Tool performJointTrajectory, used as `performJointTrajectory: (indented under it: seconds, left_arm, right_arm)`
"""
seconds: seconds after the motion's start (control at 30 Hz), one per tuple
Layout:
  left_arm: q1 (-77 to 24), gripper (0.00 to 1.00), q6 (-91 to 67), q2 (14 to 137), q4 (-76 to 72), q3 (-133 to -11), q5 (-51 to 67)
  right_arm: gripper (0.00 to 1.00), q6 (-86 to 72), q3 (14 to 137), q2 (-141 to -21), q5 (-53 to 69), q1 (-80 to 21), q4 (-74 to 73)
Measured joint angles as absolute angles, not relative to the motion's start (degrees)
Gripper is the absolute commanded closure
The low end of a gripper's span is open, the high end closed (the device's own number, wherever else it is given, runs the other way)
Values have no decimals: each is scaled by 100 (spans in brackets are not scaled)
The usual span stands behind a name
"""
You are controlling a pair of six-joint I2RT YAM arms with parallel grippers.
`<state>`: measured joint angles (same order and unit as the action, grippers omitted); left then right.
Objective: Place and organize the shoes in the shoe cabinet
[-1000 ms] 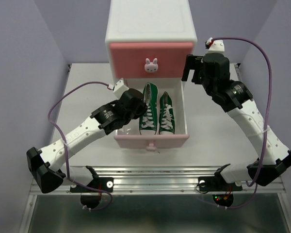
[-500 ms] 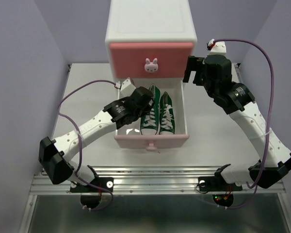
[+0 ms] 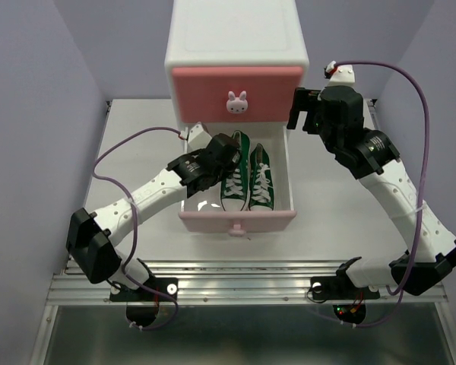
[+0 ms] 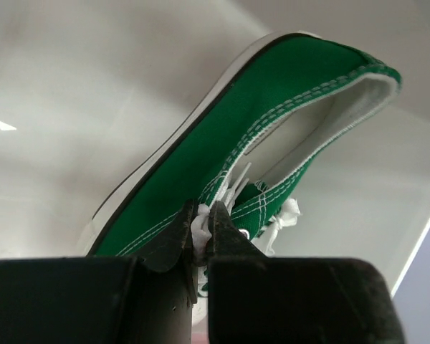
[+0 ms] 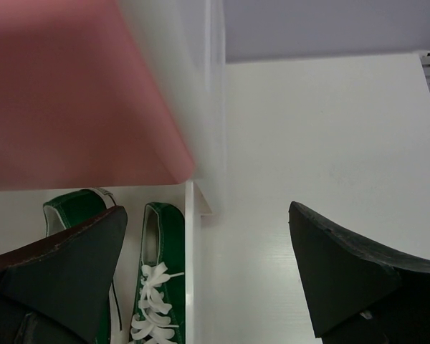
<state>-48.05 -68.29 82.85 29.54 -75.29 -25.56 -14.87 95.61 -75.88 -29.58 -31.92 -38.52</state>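
Left claw (image 4: 201, 223): nearly shut, its black fingertips pinching the white lace and tongue edge of one green shoe. In the overhead view it reaches into the open drawer from the left.
Right claw (image 5: 208, 266): jaws spread as wide as they go, holding nothing. It hovers just beside the cabinet's right wall, near the upper drawer.
Pale grey table top (image 3: 133, 129): carries the cabinet at its far middle. No loose shoes show on it.
White plastic shoe cabinet with rounded corners (image 3: 235, 34): upright, front facing the arms.
Darker pink upper drawer front (image 3: 205, 85): shut, contents hidden.
Paler pink lower drawer (image 3: 213, 218): pulled out toward the arms, with both green shoes inside.
Green canvas low-top sneakers with white laces and soles (image 3: 261, 181): side by side, toes toward the drawer front. The left one (image 4: 222, 154) is the one held. I cannot tell whether it lies flat or is raised.
Red pair: not in any view. It may be behind the shut upper front; I cannot tell.
Done, as it looks: green pair is in its compartment.
Left, as it looks: settle and release the held shoe, draw the arm out, push the drawer shut.
In the way: the left arm lies over the drawer's left wall, so the drawer probably cannot close until it clears.
Purple cable (image 3: 118, 148): loops beside the left arm, away from the drawer.
White bunny-shaped upper knob and plain pink lower knob: both unobstructed.
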Motion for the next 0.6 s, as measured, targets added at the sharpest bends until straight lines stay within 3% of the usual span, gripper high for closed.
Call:
performJointTrajectory:
  seconds: [0.6]
  left_arm:
    - [-4366,100,-6488,8895,2683,-7459,-2279]
  right_arm:
    - [0,-1323,9596,-7830,-2980,-3192,-3850]
